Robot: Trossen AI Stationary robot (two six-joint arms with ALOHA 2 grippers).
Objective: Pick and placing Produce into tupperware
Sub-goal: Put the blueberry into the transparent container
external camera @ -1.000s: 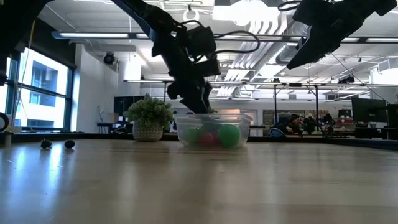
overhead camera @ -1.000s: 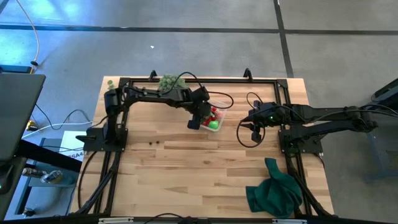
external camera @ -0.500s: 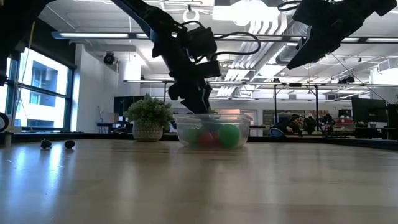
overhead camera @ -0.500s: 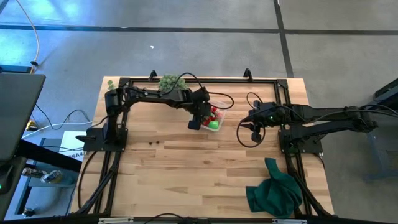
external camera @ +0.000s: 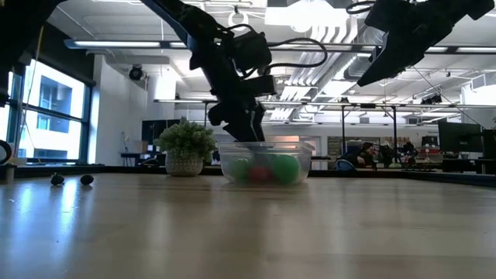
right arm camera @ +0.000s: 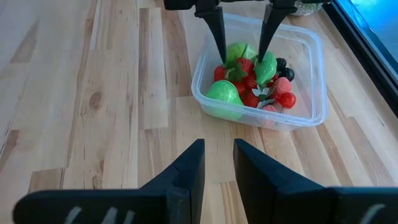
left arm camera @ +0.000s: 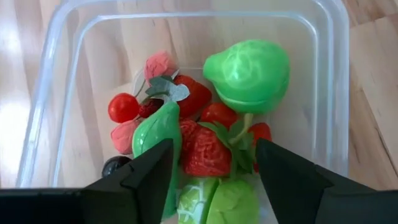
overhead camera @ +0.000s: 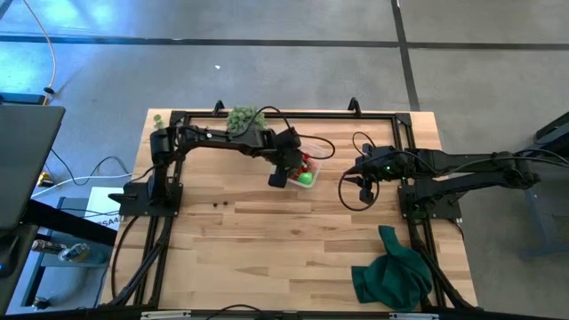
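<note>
Your left tool [right arm camera: 239, 28] is hanging over the tupperware [overhead camera: 308, 169] at the far middle of the desk [overhead camera: 267, 249], fingers spread, gripping nothing. Produce [left arm camera: 205, 134] is sitting inside it; two dark berries [overhead camera: 220, 204] are lying well left. Your right tool [overhead camera: 363, 184] is waiting to the right, fingers narrow, empty.

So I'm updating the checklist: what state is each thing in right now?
Clear square plastic tupperware: upright, lidless, holding produce.
Toy produce: piled inside the tupperware.
Two small dark berries: loose on the table.
Left gripper: open above the tupperware, empty.
Right gripper: empty, waiting nearby.
Dark green cloth: crumpled.
</note>
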